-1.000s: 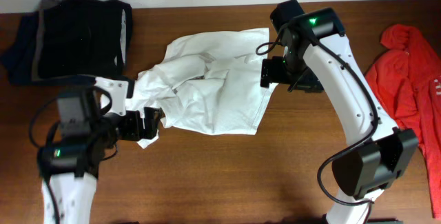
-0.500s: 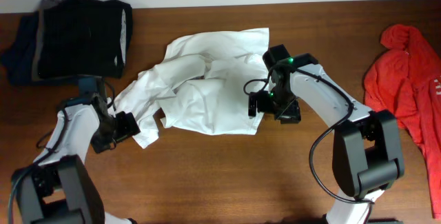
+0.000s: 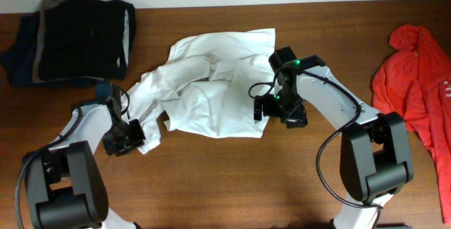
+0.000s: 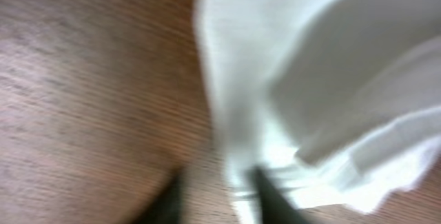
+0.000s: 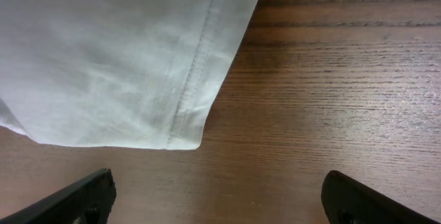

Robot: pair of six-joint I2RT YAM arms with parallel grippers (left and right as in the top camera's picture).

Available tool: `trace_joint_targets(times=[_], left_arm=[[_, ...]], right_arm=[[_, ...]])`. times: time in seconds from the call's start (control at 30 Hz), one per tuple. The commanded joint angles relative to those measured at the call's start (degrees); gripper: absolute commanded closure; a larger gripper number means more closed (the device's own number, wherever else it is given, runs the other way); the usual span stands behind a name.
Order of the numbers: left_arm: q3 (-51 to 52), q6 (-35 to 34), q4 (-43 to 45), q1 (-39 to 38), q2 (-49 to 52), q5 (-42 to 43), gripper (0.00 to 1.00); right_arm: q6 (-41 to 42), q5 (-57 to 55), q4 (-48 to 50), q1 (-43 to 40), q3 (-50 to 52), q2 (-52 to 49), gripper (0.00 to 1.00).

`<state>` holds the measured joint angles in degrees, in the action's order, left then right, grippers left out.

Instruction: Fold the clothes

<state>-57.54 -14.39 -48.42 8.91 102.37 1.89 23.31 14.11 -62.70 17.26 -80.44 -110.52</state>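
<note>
The white shirt (image 3: 211, 88) lay crumpled mid-table. The right gripper (image 5: 220, 207) hung spread wide at its hem corner, apparently to grab it. The left gripper (image 3: 132, 136) met the opposite edge, its grip unclear through blur.

A red garment (image 3: 416, 88) lies crumpled at three o'clock on the brown wooden table (image 3: 232, 180). A folded stack of black, grey and navy clothes (image 3: 70, 39) sits at ten o'clock, well apart from it.
</note>
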Motion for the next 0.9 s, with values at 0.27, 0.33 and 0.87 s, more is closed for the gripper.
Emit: trace_joint_targets(times=[0.27,0.33,0.87], left_arm=[[-6.4,-0.6,-9.3,0.2,2.6,-6.9,0.99],[-6.4,-0.6,-9.3,0.2,2.6,-6.9,1.0],[-6.4,-0.6,-8.7,0.2,2.6,-5.8,0.99]], right_arm=[[0.5,2.1,8.6,5.7,4.9,0.5,0.01],[2.7,1.8,10.2,8.2,5.8,0.5,0.01],[-2.1,-4.3,20.0,-5.2,-4.4,0.5,0.23]])
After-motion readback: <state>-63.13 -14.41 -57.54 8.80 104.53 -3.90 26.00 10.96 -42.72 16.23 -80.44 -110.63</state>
